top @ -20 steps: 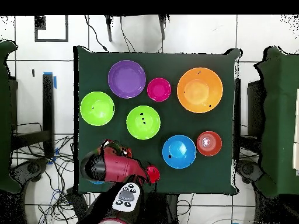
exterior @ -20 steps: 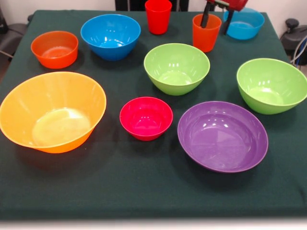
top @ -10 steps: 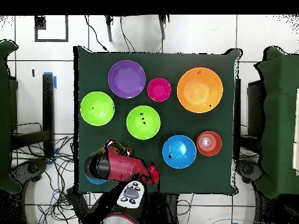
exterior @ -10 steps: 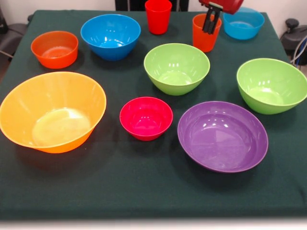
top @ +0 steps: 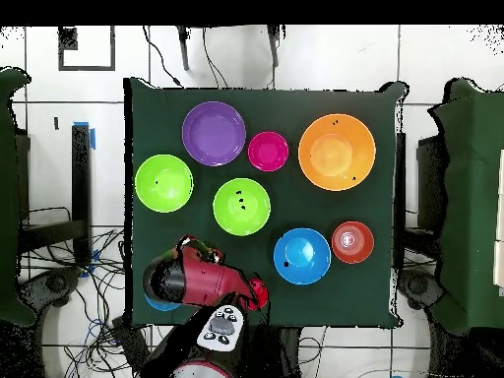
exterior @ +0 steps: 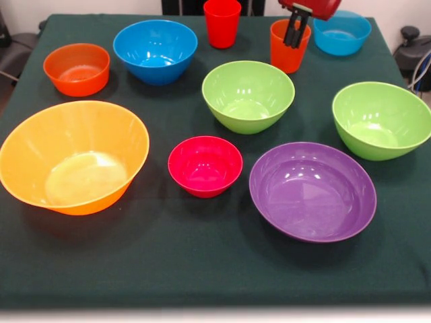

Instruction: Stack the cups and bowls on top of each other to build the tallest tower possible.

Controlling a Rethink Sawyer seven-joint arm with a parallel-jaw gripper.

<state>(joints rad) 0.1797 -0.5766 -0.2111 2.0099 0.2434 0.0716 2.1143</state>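
Since the small tapered orange plastic cup [exterior: 289, 46] at the far right looks light, stiff and slippery, the gripper [exterior: 295, 33], fingers nearly together over its rim, apparently holding nothing, should pinch its wall

A dark green cloth [exterior: 202, 269] covers the table. Around it lies pale tiled floor [top: 325, 59] (cables [top: 94, 295] trail across one side)

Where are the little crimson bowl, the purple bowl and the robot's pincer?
small crimson bowl [exterior: 205, 166]: front view, inside bottom.
purple bowl [exterior: 312, 192]: front view, inner floor.
pincer [exterior: 294, 37]: front view, between its dark fingertips at the orange cup [exterior: 284, 55].
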